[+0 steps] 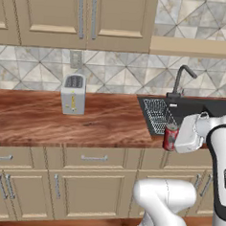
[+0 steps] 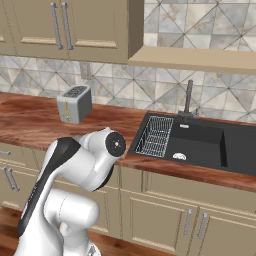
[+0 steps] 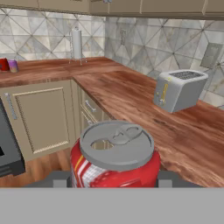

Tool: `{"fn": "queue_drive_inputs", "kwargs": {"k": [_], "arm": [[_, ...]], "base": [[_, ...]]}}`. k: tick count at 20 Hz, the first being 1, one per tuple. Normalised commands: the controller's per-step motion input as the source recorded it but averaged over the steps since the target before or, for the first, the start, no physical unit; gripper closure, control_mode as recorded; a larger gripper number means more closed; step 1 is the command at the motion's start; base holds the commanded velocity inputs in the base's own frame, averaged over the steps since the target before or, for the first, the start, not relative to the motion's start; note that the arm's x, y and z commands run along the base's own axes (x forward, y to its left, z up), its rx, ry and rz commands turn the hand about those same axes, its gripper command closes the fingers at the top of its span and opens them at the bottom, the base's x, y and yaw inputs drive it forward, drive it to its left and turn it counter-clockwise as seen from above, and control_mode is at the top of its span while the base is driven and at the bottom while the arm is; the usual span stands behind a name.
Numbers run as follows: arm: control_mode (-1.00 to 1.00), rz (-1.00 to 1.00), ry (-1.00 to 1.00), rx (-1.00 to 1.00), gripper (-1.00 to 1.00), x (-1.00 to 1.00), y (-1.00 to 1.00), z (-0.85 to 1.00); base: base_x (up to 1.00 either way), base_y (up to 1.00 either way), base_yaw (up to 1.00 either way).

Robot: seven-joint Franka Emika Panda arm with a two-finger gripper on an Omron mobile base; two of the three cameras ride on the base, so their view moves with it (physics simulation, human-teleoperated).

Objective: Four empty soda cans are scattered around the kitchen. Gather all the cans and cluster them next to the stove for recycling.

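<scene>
My gripper (image 1: 176,137) is shut on a red soda can (image 1: 170,137) with a silver top, held upright in front of the counter edge, just left of the sink. In the hand view the same soda can (image 3: 113,162) sits between the dark fingertips (image 3: 59,180). Two more soda cans, one red (image 3: 3,64) and one pale purple (image 3: 13,65), stand close together on the far counter. A dark appliance corner (image 3: 8,146) shows at the left edge below them; I cannot tell if it is the stove.
A grey toaster (image 1: 73,93) stands on the wooden counter (image 1: 33,118) against the tiled wall. The black sink (image 2: 200,140) holds a wire dish rack (image 2: 155,134), with a tap (image 1: 181,79) behind it. A white paper-towel roll (image 3: 77,43) stands in the far corner.
</scene>
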Motion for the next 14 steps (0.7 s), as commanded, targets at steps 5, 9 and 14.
{"fn": "queue_drive_inputs", "kwargs": {"k": [5,9,14], "arm": [[1.00,0.00,0.00,0.00,1.00,0.00,0.00,0.00],[1.00,0.00,0.00,0.00,1.00,0.00,0.00,0.00],[1.00,0.00,0.00,0.00,1.00,0.00,0.00,0.00]], "base": [[-0.14,0.82,0.15],[-0.13,0.79,0.16],[-0.11,0.74,0.17]]}}
